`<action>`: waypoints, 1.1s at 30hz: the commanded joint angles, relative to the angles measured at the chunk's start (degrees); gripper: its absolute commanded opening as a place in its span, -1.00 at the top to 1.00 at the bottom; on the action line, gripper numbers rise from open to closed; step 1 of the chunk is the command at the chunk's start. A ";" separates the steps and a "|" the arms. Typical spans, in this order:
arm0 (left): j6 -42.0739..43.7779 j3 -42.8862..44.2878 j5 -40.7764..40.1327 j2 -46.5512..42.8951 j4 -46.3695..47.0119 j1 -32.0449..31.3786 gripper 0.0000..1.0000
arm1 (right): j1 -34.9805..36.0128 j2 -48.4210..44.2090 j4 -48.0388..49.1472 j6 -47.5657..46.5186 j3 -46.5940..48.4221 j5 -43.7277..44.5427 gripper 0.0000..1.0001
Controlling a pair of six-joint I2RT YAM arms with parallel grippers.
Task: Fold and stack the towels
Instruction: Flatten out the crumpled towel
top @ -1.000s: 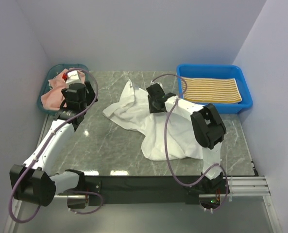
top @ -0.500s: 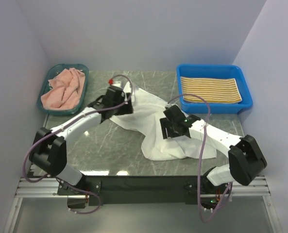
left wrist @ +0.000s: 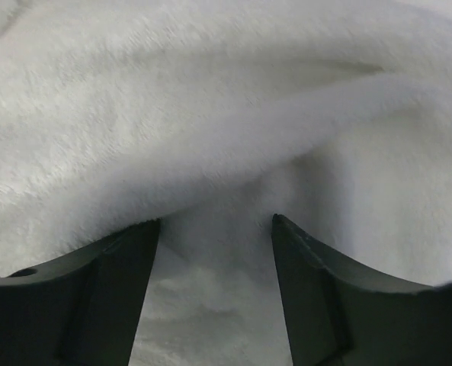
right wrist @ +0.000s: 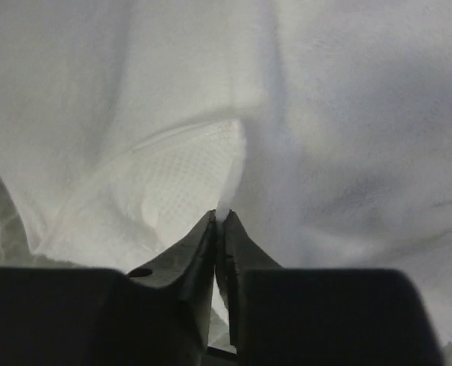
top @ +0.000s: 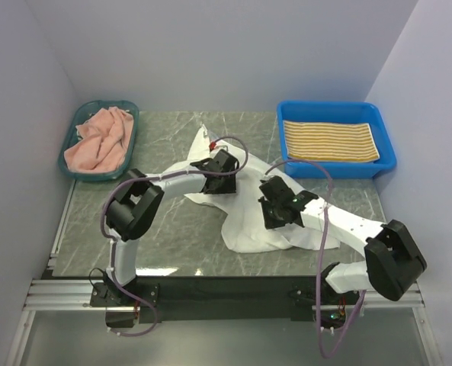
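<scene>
Towel (top: 245, 229), white, crumpled, long axis diagonal, far-left corner to near-right

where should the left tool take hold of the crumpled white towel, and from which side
Probably pinch the raised fold of the crumpled white towel just ahead of the open left tool, coming down from above and straddling it: that ridge stands proud of the flatter cloth and looks narrow enough to fit.
</scene>
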 commanded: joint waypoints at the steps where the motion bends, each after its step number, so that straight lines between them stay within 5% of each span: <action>1: 0.12 4.78 -6.30 2.84 -2.41 2.55 -0.33 | 3.82 -3.69 2.23 0.61 -0.33 -1.47 0.85; 2: 0.39 5.66 -6.30 3.72 -3.11 4.47 -0.29 | 5.40 -4.30 1.88 0.70 0.02 -1.12 1.00; 6: 2.06 9.26 -6.91 7.33 -4.79 9.05 -0.06 | 13.31 -4.31 3.27 3.24 2.04 -5.14 1.00; 14: 8.56 16.74 -9.82 10.50 -8.74 18.10 -0.06 | 34.13 7.08 10.04 4.92 12.92 -10.34 1.00; 18: 12.86 20.95 -10.43 11.03 -8.40 20.66 -0.18 | 37.58 14.84 6.98 2.21 20.22 -11.31 0.62; 26: 13.67 15.70 -7.80 -3.19 -3.39 23.30 -0.69 | 35.05 5.83 3.54 2.02 18.06 -0.69 -0.22; 33: 5.85 0.26 -0.70 -23.22 -6.20 21.73 -0.73 | 14.06 -6.24 8.54 5.88 3.11 -5.06 -0.30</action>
